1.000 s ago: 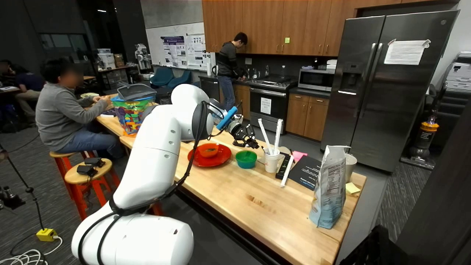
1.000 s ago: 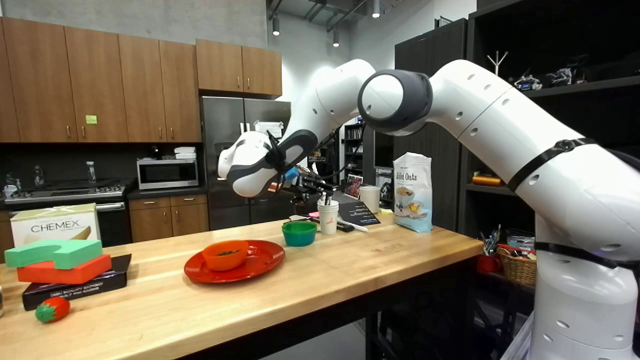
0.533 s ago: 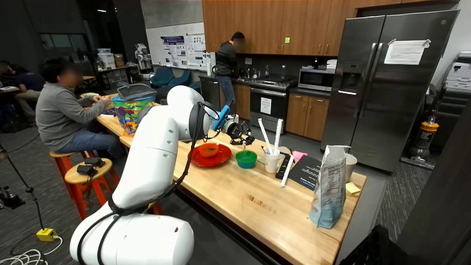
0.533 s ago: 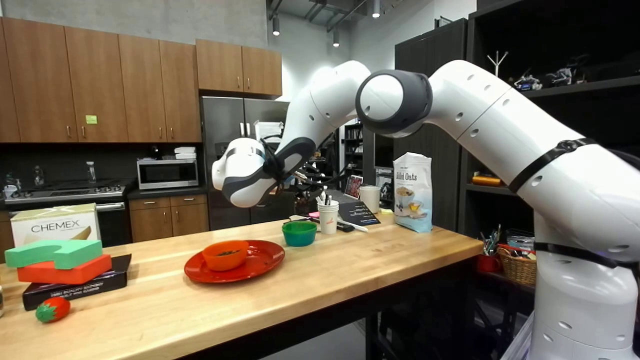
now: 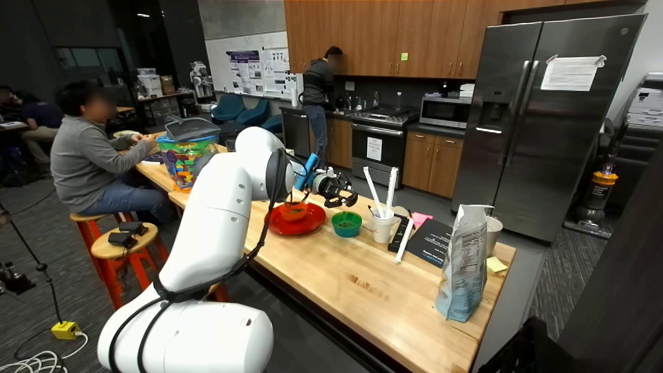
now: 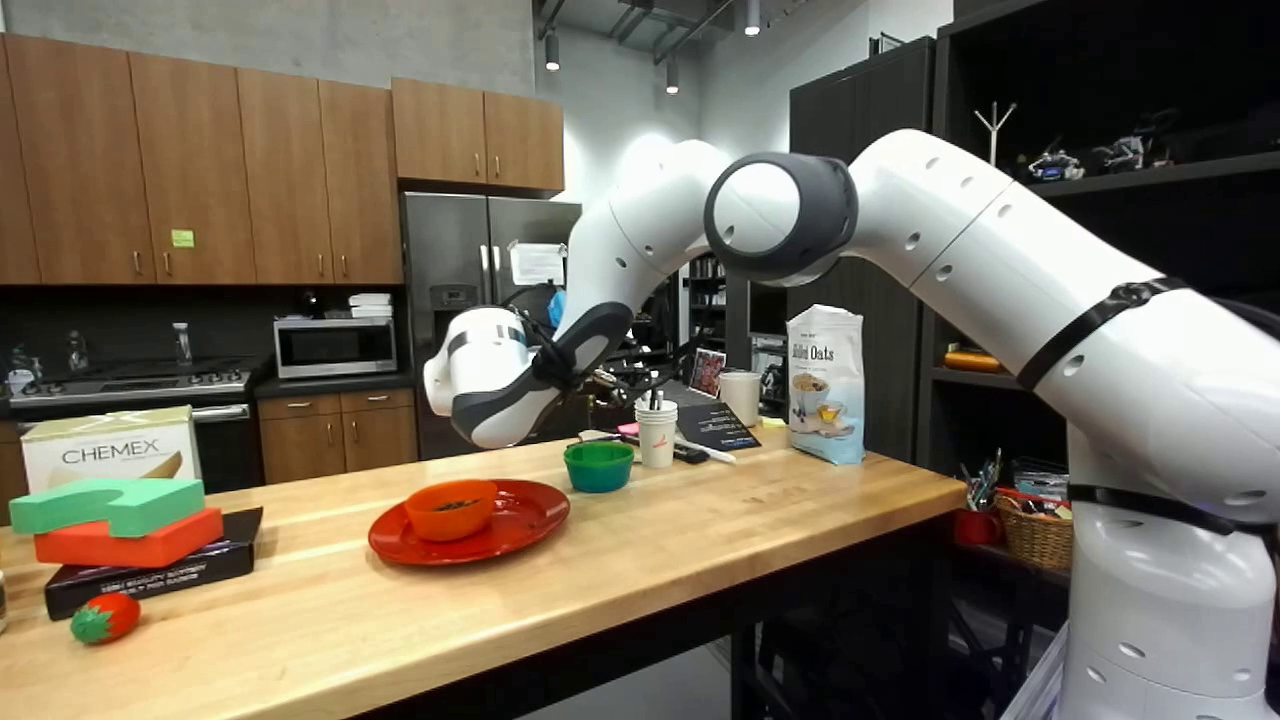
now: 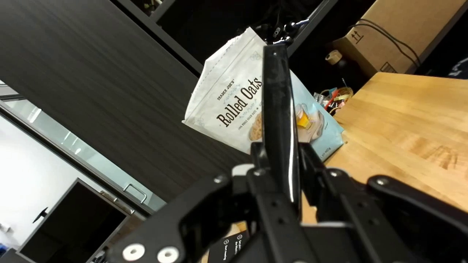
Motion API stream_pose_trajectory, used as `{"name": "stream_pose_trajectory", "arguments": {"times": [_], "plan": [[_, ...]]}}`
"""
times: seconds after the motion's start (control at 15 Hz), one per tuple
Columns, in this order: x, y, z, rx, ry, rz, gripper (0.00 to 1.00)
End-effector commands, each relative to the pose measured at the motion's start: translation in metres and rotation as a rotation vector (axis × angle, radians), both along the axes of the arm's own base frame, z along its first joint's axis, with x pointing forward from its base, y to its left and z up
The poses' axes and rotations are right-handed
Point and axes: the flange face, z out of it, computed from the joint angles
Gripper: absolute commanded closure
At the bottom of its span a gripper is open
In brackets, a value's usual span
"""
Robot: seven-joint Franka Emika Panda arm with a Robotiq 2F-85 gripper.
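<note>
With narrowed pincer (image 7: 283, 151), grips a long black object (image 7: 276, 98), leaving an end jutting clear (probably for reach), and hangs above the green bowl (image 5: 346, 231).

The desk (image 6: 690, 540) is smooth wood with a soft sheen. The end effector (image 7: 282, 148) looks matt (its screw heads (image 7: 133, 252) are shiny metal), while the black strip (image 7: 278, 91) it grips is glossy. The red plate (image 6: 532, 515) and orange bowl (image 6: 455, 525) look like smooth plastic, the white cup (image 6: 657, 445) matt paper, the oats bag (image 5: 463, 264) satiny and creased.
</note>
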Motion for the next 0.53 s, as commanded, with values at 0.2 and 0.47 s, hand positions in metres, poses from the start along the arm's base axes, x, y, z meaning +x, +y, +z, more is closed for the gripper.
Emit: {"name": "stream_pose_trajectory", "arguments": {"times": [0.2,0.47], "plan": [[0.0016,-0.0022,-0.0111,-0.090,-0.029,0.030,0.94],[0.0044,-0.0007,-0.0071,-0.142,-0.085,0.056,0.94]]}}
